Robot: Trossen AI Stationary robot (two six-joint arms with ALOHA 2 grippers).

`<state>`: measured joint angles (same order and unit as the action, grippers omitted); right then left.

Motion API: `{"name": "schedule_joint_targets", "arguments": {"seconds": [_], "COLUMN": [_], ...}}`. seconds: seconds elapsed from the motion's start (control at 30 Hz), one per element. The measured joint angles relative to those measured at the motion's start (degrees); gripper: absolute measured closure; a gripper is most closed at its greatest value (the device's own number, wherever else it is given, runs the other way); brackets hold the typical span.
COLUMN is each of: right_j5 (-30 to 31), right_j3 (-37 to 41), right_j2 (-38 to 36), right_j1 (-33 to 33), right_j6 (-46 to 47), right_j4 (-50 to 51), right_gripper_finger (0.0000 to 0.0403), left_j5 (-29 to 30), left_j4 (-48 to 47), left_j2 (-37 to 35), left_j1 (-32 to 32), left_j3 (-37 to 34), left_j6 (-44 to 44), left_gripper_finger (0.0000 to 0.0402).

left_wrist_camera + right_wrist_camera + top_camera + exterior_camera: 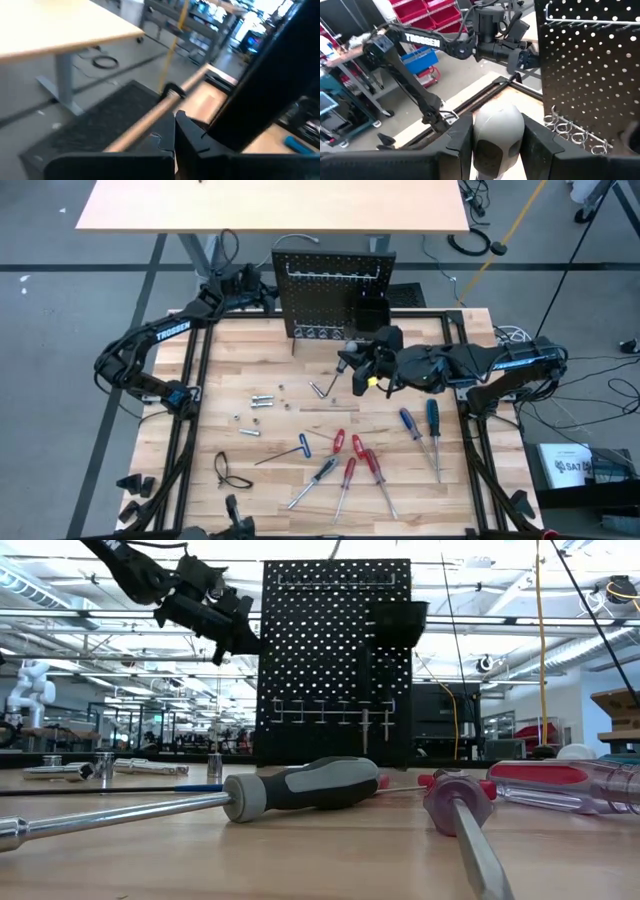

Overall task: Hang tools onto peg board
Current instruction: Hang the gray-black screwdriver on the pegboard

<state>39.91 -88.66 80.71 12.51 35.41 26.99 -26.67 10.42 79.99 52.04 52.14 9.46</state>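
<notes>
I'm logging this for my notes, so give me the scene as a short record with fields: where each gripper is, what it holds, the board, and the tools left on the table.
left gripper: shut, raised by the peg board's left edge, nothing seen in it
right gripper: in front of the board, shut on a grey-handled tool
peg board: upright at the table's far edge
screwdrivers: red, blue and black handles, lying flat on the tabletop
T-handle key: blue, flat on the table

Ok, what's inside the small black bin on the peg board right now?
From above, the black bin on the peg board reads only as a dark opening; no tool shows in it. Its bottom is in shadow, and in the low view its wall hides the inside.
</notes>
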Motion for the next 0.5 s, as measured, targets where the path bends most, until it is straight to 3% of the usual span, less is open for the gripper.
{"name": "schedule_joint_targets", "arguments": {"seconds": [0.13,0.5], "right_j5": [2.39,20.83], "right_j3": [0.00,0.00], "right_j2": [-0.80,-4.90], "right_j1": [1.54,11.56], "right_j6": [1.33,22.75], "right_j4": [6.10,32.36], "right_gripper_finger": [0.0290,0.0290], "left_j5": [-1.46,-1.83], "left_j4": [-3.30,-13.57], "left_j2": [-0.88,-4.20], "left_j1": [-3.07,-15.33], "left_j3": [0.00,0.00], "left_j6": [0.62,-0.97], "left_gripper_finger": [0.0401,0.0401]}}
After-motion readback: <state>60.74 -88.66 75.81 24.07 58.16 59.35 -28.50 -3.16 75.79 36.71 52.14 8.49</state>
